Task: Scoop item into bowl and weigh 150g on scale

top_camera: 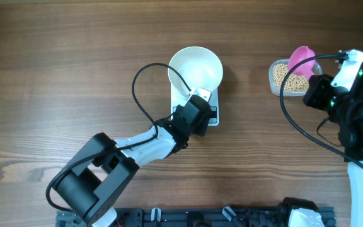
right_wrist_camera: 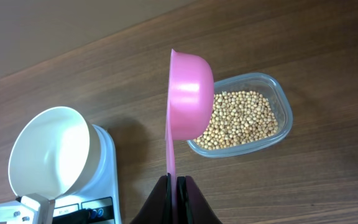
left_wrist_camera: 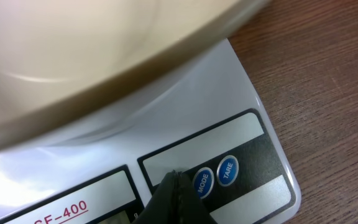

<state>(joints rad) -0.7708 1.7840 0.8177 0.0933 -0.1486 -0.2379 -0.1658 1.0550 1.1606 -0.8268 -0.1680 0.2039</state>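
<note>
The empty white bowl [top_camera: 195,69] stands on the white scale [top_camera: 213,114]. My left gripper [top_camera: 201,99] is shut with nothing in it. Its tips [left_wrist_camera: 176,175] rest on the scale's dark button panel, just left of the blue MODE button [left_wrist_camera: 202,181]. My right gripper [right_wrist_camera: 178,180] is shut on the handle of a pink scoop [right_wrist_camera: 188,93]. The scoop is tipped on its side over a clear tub [right_wrist_camera: 284,112] filled with tan beans [right_wrist_camera: 241,118]. In the right wrist view the bowl [right_wrist_camera: 48,155] and scale [right_wrist_camera: 104,162] lie to the left.
A blue TARE button [left_wrist_camera: 227,170] sits right of MODE. The bean tub [top_camera: 275,75] stands on the wooden table, right of the scale. A black cable [top_camera: 145,88] loops from the left arm beside the bowl.
</note>
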